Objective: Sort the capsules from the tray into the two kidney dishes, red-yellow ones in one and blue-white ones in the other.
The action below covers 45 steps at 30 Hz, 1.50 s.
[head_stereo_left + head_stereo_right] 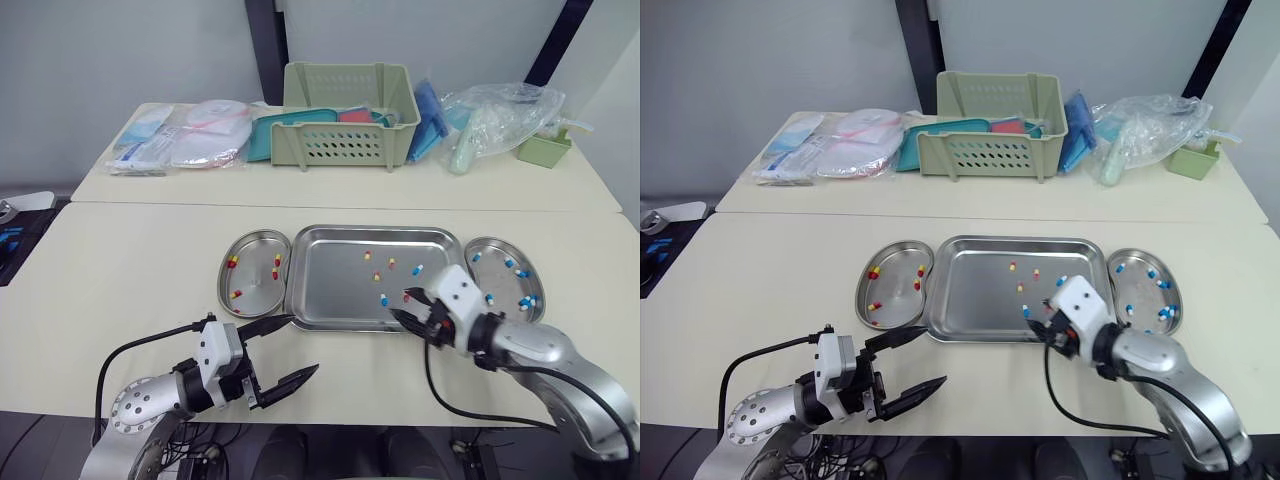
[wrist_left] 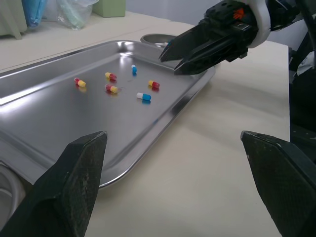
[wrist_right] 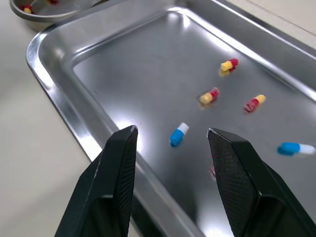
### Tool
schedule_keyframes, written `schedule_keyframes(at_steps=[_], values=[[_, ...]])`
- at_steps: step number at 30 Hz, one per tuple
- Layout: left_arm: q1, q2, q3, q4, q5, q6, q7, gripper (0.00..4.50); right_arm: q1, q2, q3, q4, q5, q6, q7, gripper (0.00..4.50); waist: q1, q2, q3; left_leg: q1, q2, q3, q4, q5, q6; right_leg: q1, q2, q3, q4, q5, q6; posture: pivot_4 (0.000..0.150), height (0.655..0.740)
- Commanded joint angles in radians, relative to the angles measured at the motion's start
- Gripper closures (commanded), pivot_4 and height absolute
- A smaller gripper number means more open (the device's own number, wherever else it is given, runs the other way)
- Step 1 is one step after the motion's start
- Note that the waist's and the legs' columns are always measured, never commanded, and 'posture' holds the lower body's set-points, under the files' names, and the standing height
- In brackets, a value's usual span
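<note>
Blue-white capsule lies in tray near right gripper.

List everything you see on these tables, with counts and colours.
Tray: one, silver, near table centre.
Left dish: one, silver, holds several sorted red-yellow capsules.
Right dish: one, silver, holds several sorted blue-white capsules.
Loose red-yellow capsules: four, in tray.
Loose blue-white capsules: two, in tray.
Basket: one, green, far table.
Wrapped packs: several, far table's left.
Clear bag: one, far table's right.
Left tool: black, open, before left dish.
Right tool: black, open, over tray's near edge.
</note>
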Motion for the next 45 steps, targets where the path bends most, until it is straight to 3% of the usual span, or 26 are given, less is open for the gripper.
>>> schedule_keyframes(at_steps=[1,8,17,27,32,40,45], values=[[0.006,-0.005,-0.010,-0.031,-0.002,-0.010,0.015,0.00,-0.082,0.047,0.046,0.004,-0.010,0.134,-0.066,2.03,0.000,0.000,0.000,0.000,0.000,0.000,0.000,0.000,0.000,0.000,0.000,0.000,0.000,0.000,0.000,0.150,0.7400],[-0.003,-0.009,-0.032,-0.035,0.003,-0.008,0.035,0.00,-0.203,0.097,0.089,0.087,-0.024,0.255,-0.118,2.03,0.000,0.000,0.000,0.000,0.000,0.000,0.000,0.000,0.000,-0.001,0.000,0.000,0.001,0.000,0.000,0.150,0.7400],[-0.010,-0.021,-0.055,-0.030,0.011,-0.014,0.061,0.00,-0.225,0.065,0.158,0.148,-0.054,0.242,-0.108,2.03,-0.001,0.000,0.000,-0.002,0.000,0.000,0.000,0.000,0.000,-0.004,0.000,0.000,0.001,0.000,0.000,0.150,0.7400],[-0.021,-0.039,-0.065,0.010,0.025,-0.040,0.062,0.00,-0.254,0.023,0.236,0.170,-0.091,0.195,-0.068,4.40,-0.001,0.000,0.000,-0.001,0.000,0.000,0.000,0.000,0.000,-0.004,0.000,0.000,0.001,0.000,0.000,0.150,0.7400],[-0.023,-0.044,-0.065,0.018,0.026,-0.051,0.056,0.00,-0.270,0.012,0.239,0.162,-0.107,0.157,-0.050,4.48,-0.001,0.000,0.000,-0.002,0.000,0.000,0.000,0.000,0.000,-0.003,0.000,0.000,0.001,0.000,0.000,0.150,0.7400],[-0.031,-0.035,-0.066,0.015,-0.031,-0.092,-0.042,0.00,-0.243,-0.018,0.046,-0.001,-0.010,0.153,0.031,4.48,0.000,0.001,0.000,-0.003,0.000,0.000,0.000,0.000,0.000,-0.005,0.000,0.000,0.001,0.000,0.000,0.150,0.7400],[-0.054,-0.033,-0.049,0.048,-0.079,-0.117,-0.118,0.00,-0.080,-0.053,-0.278,-0.125,0.119,0.155,0.105,4.48,0.008,0.000,0.000,-0.005,0.000,-0.001,0.000,0.000,0.000,-0.004,0.000,-0.001,0.000,0.000,0.000,0.150,0.7400]])
